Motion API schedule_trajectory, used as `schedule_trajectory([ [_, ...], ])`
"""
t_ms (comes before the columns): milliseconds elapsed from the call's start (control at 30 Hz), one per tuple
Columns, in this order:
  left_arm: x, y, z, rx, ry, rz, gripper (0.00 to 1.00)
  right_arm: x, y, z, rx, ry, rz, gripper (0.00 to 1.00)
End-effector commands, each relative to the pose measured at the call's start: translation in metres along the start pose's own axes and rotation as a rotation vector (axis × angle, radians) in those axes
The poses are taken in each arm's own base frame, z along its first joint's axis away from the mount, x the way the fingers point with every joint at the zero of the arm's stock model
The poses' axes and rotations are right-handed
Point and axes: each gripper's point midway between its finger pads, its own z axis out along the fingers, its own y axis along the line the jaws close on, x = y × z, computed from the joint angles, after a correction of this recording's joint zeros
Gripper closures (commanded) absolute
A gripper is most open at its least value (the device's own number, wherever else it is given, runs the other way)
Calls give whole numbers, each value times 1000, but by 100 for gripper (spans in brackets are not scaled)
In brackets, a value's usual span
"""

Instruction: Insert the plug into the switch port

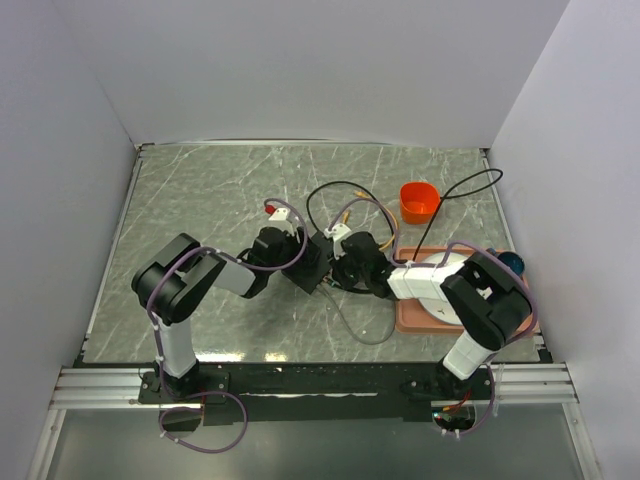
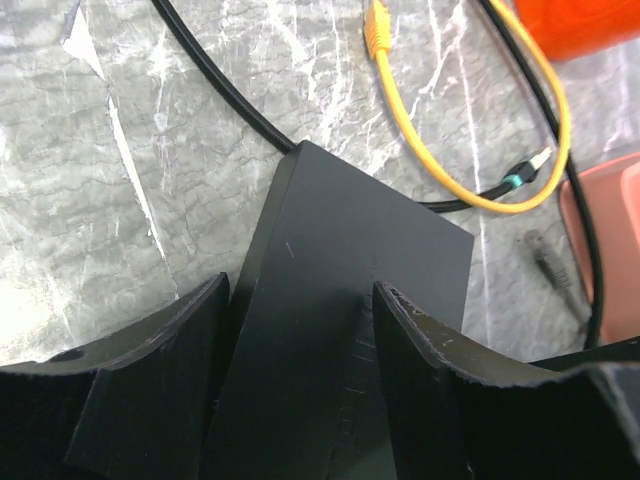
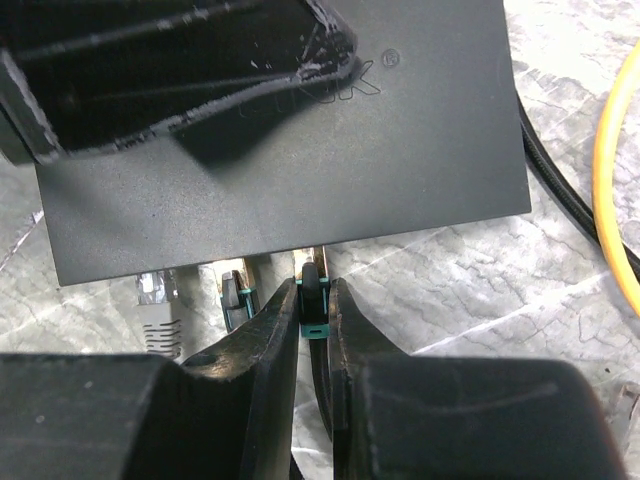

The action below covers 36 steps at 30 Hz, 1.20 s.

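The switch (image 1: 312,262) sits near the middle of the marble table (image 1: 200,200), a flat matte-black box with crisp edges and a plain top; the left claw (image 2: 303,290) is clamped on it, one finger (image 3: 180,70) lying across its top face; the right claw (image 3: 314,285), at the switch's 3 o'clock seen from above, is pinched narrow on the plug (image 3: 312,303), black with a teal clip, whose tip meets the socket edge; how deep it sits I cannot tell, the sockets themselves being out of sight under that edge; a pale plug (image 3: 150,290) and a teal-banded plug (image 3: 232,290) meet the same edge toward 6 o'clock; the printing on top ends "NK" with a ringed R, the rest covered by the finger; an orange cup (image 1: 419,200) stands at the switch's 1 o'clock.
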Motion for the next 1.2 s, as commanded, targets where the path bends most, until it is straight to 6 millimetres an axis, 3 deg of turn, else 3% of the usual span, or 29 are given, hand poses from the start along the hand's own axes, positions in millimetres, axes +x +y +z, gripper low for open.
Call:
schedule_trajectory([
  [0,151,-158,-92,535,675,-89,39,-194,57,-20,-240,-602,-57,100],
  [367,140,-184,-86,641,648,-63,39,-184,65,-21,-310,-551,-95,100],
  [633,158,-211,-94,755,712,-59,41,-193,69,-23,-335,-567,-111,100],
  [933,172,-232,-105,833,752,-59,42,-206,60,-27,-293,-651,-89,100],
  [1167,180,-244,-110,891,776,-13,42,-210,73,-27,-366,-628,-145,100],
])
